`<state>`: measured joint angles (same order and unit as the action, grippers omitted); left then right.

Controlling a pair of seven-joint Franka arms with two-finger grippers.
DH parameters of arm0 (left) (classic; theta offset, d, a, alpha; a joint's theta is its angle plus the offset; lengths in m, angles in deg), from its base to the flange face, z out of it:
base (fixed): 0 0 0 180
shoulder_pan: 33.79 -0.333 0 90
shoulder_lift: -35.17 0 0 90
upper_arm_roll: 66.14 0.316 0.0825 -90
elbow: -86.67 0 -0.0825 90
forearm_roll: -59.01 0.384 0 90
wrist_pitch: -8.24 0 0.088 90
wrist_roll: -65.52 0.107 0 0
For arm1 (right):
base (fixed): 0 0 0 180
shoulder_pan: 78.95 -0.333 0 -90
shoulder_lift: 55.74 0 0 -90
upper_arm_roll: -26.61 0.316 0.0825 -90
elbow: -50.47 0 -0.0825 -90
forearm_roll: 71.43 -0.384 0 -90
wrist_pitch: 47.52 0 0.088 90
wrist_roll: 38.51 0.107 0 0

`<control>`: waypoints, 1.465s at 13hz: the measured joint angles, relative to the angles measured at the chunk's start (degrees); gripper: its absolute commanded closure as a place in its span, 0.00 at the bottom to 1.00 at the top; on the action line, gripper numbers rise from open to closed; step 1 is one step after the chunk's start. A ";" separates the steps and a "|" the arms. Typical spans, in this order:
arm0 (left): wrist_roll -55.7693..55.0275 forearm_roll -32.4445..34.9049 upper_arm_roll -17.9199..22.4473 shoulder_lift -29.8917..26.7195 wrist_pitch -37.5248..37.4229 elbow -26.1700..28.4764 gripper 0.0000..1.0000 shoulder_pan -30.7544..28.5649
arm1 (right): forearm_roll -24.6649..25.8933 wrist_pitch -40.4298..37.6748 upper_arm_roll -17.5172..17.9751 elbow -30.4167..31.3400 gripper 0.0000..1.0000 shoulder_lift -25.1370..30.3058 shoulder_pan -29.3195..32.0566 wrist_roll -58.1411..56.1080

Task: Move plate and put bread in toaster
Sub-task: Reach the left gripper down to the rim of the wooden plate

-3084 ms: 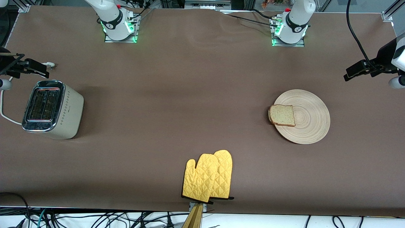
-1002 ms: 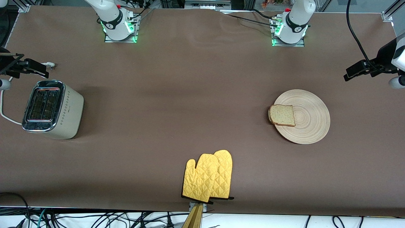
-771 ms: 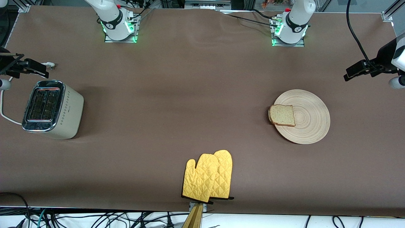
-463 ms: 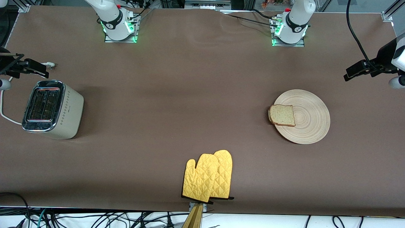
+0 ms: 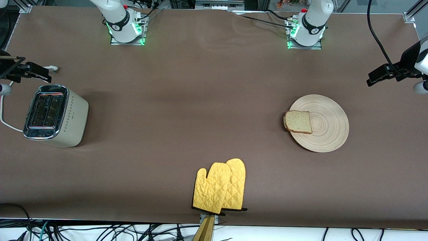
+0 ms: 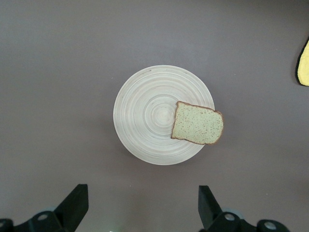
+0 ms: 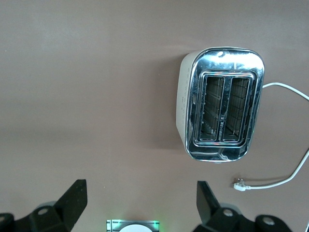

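bread [image 5: 298, 122] lies on my plate [image 5: 329, 124], overhanging its toaster-side [image 5: 55, 115] edge. left gripper [image 6: 140, 212] hangs above the plate, right gripper [image 7: 137, 210] above the toaster, both fingers spread.

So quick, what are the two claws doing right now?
Left gripper: open, empty, high over the plate.
Right gripper: open, empty, high beside the toaster.

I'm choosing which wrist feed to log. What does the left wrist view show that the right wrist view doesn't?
Left wrist only: the plate with the bread overhanging its rim, an oven mitt's edge, the open left gripper. Right wrist only: the toaster, both slots empty, its cord, the open right gripper. Both: the brown table.
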<state>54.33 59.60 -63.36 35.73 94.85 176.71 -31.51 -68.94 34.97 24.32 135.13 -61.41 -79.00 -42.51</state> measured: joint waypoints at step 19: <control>9.31 -5.84 -1.11 4.79 0.61 0.01 0.00 1.65 | 0.00 0.00 -0.03 0.00 0.00 -0.02 0.02 0.00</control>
<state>63.65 53.76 -64.47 40.52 95.46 176.72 -29.85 -68.94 34.97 24.29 135.13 -61.43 -78.98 -42.51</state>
